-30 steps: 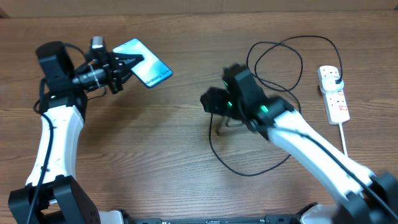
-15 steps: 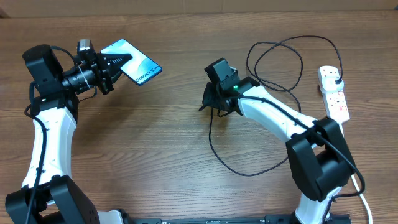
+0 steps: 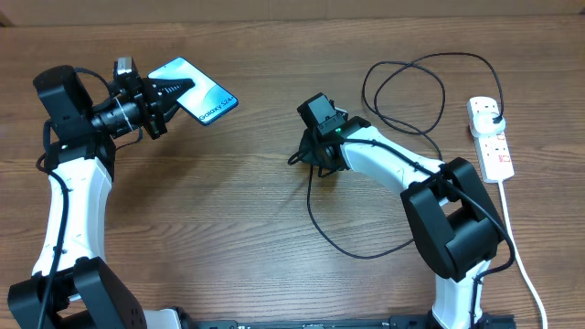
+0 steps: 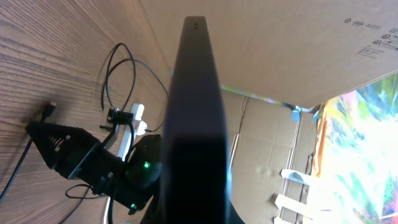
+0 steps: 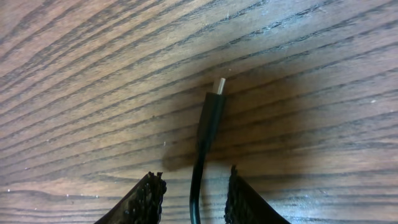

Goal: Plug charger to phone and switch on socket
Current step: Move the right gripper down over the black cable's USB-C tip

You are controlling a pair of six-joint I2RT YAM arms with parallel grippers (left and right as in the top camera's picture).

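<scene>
We find charger (image 3: 309, 201) connector tip (image 5: 211, 115) flat on table (image 3: 228, 228), well left of socket (image 3: 491, 137). Long axis runs straight out from right gripper (image 5: 193, 193), metal end pointing away. Right jaws apart, straddling cable just behind tip, not clamped. Right arm nearer. Left gripper (image 3: 164, 96), farther left of socket, clamped on phone (image 3: 203, 93). Screen reads, we think, "Galaxy S24".

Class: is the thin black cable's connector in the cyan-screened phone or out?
Out: the connector lies bare on the wooden table, apart from the phone.
</scene>
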